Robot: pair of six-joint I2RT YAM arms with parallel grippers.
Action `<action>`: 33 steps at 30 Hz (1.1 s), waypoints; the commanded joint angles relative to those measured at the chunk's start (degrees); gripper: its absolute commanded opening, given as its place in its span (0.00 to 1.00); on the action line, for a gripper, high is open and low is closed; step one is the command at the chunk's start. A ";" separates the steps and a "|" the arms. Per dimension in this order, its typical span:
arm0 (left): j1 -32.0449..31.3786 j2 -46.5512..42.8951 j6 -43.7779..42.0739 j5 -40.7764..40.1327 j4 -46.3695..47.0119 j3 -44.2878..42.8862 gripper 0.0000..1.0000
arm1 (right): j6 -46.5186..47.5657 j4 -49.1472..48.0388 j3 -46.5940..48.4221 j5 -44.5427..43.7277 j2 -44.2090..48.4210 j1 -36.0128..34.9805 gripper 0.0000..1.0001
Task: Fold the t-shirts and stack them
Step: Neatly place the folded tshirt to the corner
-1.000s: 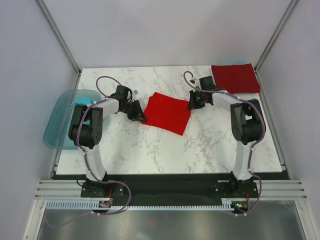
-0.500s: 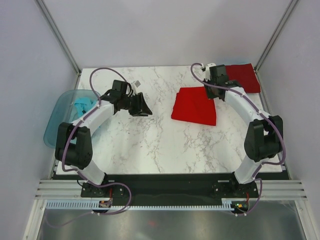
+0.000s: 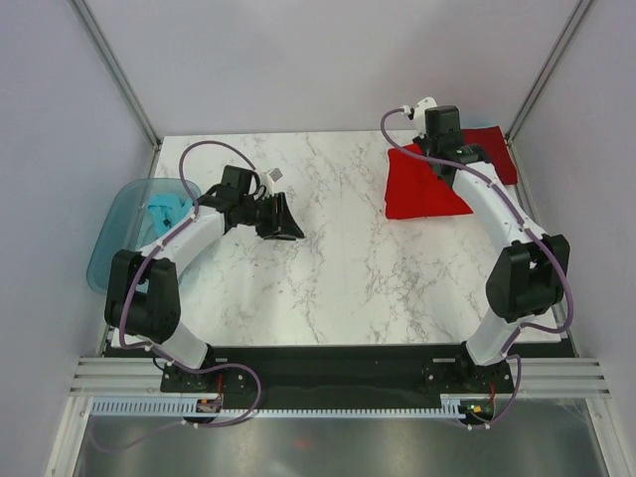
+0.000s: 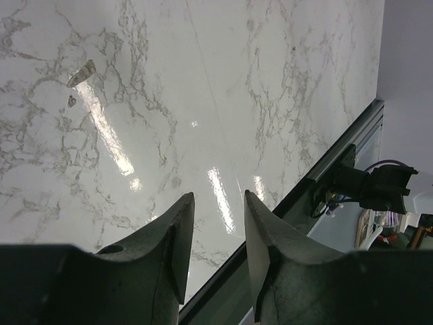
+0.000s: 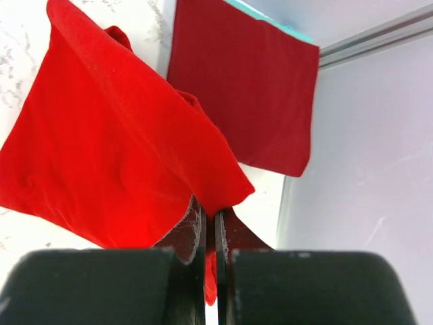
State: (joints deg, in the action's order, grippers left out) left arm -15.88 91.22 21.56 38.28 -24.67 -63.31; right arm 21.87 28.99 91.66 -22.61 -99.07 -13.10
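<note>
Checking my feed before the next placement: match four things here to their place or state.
1 bright red t-shirt
2 crimson t-shirt
3 left end effector
4 blue tub

A open above the bare table
B flat in the far right corner
C beside the table's left edge
D pinched by the right end effector

Pairs: 1-D, 2-B, 3-A, 4-C

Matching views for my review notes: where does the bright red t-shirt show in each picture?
Top external: the bright red t-shirt sits in the upper right of the frame.
Left wrist: not in it.
Right wrist: it fills the left and centre.
Shared landmark: the folded crimson t-shirt, just beyond it in the far right corner.
</note>
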 commanded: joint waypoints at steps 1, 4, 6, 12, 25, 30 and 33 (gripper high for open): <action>-0.38 -3.15 -2.58 3.64 0.50 -0.50 0.43 | 5.55 -4.91 3.00 -2.35 1.86 1.06 0.00; -0.38 -3.59 -2.75 3.29 0.49 -0.33 0.43 | 7.04 -4.91 5.46 -2.61 0.02 2.46 0.00; -0.47 -3.77 -2.75 2.94 0.41 -0.24 0.43 | 8.10 -5.09 7.30 -2.27 -1.21 3.87 0.00; -0.47 -3.77 -2.93 2.41 0.41 -0.33 0.43 | 9.59 -6.31 11.79 2.39 -3.24 6.86 0.00; -0.47 -3.68 -3.10 2.24 0.50 -0.41 0.43 | 7.93 -4.82 24.18 6.26 -14.66 12.93 0.00; -0.47 -3.33 -3.19 2.32 0.41 -0.41 0.43 | 5.91 -5.44 25.76 7.40 -15.11 16.35 0.00; -0.38 -3.33 -3.28 1.88 0.41 -0.50 0.43 | 5.82 -6.14 25.33 10.12 -14.40 16.88 0.00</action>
State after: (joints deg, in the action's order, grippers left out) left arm -16.16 89.80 20.67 39.51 -24.73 -63.31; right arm 28.82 26.35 113.67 -15.00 -115.24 2.81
